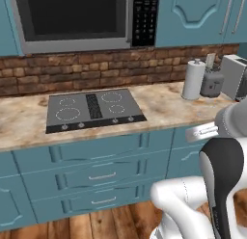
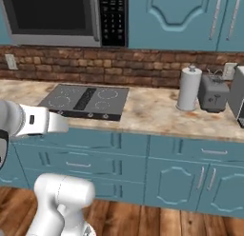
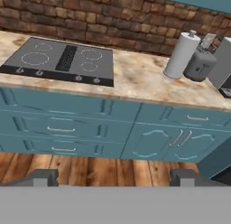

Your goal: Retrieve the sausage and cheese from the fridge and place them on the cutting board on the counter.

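Observation:
The counter [image 1: 159, 105] [image 2: 147, 111] [image 3: 135, 78] is a beige marbled top over teal panelled cabinets, backed by a red brick wall. My gripper [image 3: 115, 178] hangs in front of the cabinets, above counter height, and faces them. Its two dark fingertips [image 3: 45, 177] stand far apart, open, with nothing between them. The sausage, the cheese, the fridge and the cutting board are out of view.
A grey cooktop [image 1: 91, 110] [image 2: 86, 101] [image 3: 58, 60] is set into the counter at the left. A white paper towel roll [image 1: 193, 80] [image 2: 188, 88] [image 3: 180, 56] and a grey toaster [image 1: 212, 83] [image 2: 213, 93] [image 3: 198, 65] stand at the right. A microwave [image 1: 72, 16] [image 2: 57, 16] hangs above.

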